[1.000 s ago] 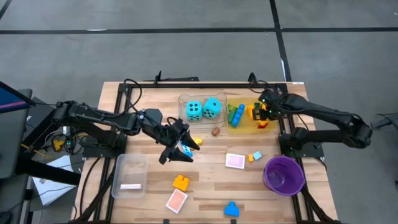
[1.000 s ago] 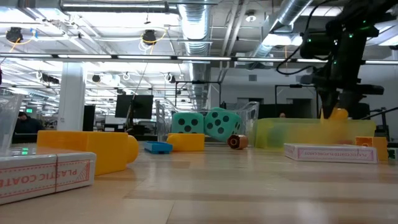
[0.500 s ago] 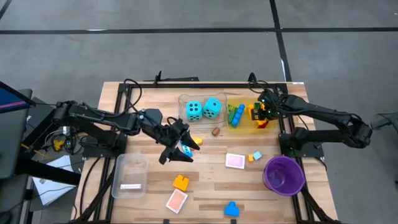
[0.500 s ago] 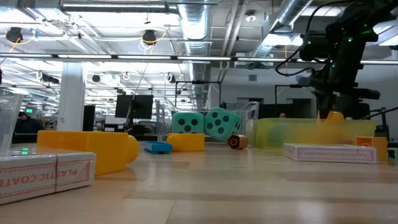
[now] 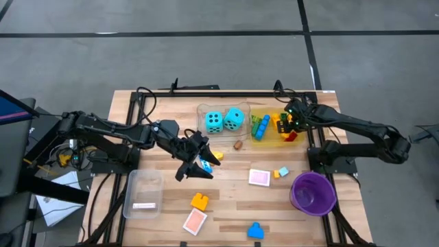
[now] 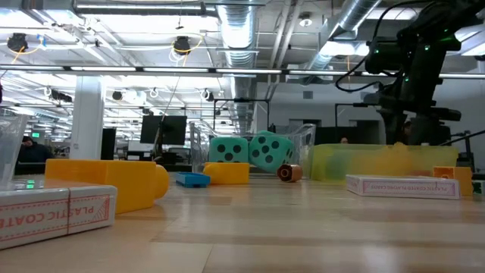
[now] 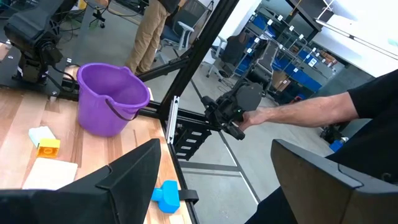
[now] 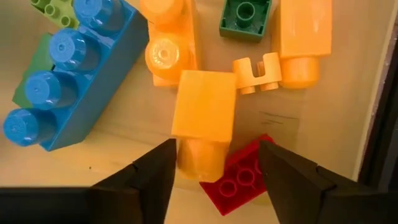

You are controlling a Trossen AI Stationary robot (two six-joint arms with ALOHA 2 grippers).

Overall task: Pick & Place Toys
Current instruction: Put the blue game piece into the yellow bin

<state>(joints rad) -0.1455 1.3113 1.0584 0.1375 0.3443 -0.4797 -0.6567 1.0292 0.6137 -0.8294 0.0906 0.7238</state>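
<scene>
Right gripper [image 8: 211, 171]: held over the yellow tray [image 5: 274, 140] at 1 o'clock of the table; fingers spread, nothing pinched.
Orange brick [image 8: 204, 121]: lying free in the tray, just under the fingers, on a red brick [image 8: 239, 180].
Left gripper [image 5: 195, 165]: hovering at table centre, fingers spread, empty.
Dice [image 5: 223, 121]: in the clear tray, 12 o'clock.

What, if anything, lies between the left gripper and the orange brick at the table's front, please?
Nothing visible does. In the high view, bare wood separates the left gripper, jaws open, from the orange brick; the clear tray sits off to one side.

dark jointed arms [image 5: 116, 129]; black cables, green LEDs
</scene>
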